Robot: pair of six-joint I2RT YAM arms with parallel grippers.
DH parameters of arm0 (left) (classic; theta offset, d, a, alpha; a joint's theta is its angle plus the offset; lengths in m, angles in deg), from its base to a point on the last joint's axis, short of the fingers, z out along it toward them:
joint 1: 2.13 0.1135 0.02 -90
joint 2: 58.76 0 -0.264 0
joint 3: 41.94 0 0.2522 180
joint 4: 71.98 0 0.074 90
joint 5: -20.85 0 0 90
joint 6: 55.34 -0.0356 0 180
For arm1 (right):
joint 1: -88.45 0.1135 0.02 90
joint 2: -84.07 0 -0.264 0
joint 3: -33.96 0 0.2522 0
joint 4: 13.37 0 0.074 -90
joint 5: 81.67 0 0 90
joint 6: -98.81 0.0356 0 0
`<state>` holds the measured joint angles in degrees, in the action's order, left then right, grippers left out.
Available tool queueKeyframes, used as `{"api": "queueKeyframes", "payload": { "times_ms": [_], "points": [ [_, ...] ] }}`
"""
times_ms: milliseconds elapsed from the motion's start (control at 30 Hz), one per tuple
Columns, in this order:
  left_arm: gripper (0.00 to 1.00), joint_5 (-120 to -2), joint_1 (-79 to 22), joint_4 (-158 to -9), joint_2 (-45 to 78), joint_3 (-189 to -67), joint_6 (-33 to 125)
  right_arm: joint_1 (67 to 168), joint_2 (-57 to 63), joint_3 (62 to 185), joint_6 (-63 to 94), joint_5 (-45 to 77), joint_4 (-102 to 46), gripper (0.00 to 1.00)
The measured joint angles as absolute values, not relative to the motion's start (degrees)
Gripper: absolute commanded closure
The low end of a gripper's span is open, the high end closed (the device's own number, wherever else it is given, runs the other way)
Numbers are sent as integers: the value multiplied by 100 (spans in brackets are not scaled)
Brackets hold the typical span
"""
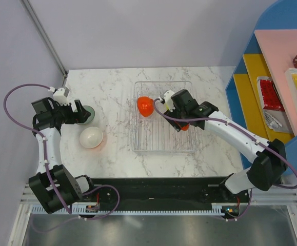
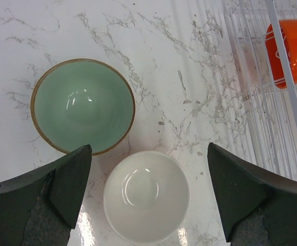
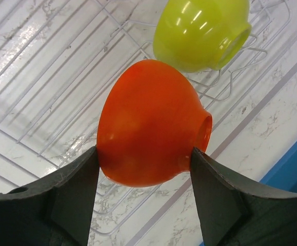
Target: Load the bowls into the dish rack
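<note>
The right arm stretches over the clear, thin-ribbed dish rack, its jaws pinching the glossy red-orange bowl. The left arm is bent above the marble table, jaws spread over the mint bowl and the white bowl.

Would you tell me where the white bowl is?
Top view: the white bowl sits on the table left of the dish rack, just nearer than the mint bowl.

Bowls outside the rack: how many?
2. The mint bowl sits on the table left of the rack, the white bowl beside it, nearer the robot. Top view shows no others, though the left hand covers part of the table.
</note>
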<state>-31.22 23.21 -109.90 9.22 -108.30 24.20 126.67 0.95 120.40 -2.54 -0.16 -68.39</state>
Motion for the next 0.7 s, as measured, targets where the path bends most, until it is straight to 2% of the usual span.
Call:
{"api": "queueKeyframes", "payload": {
  "times_ms": [433, 700],
  "points": [
    [0, -2901, 2490, -11006, 940, -10830, 2418, 13135, -608, 12040, -682, -1286, -6782, 100],
    [0, -2790, 2586, -11006, 948, -10828, 2416, 13222, -1072, 12060, -752, -1490, -6745, 100]
  ]
}}
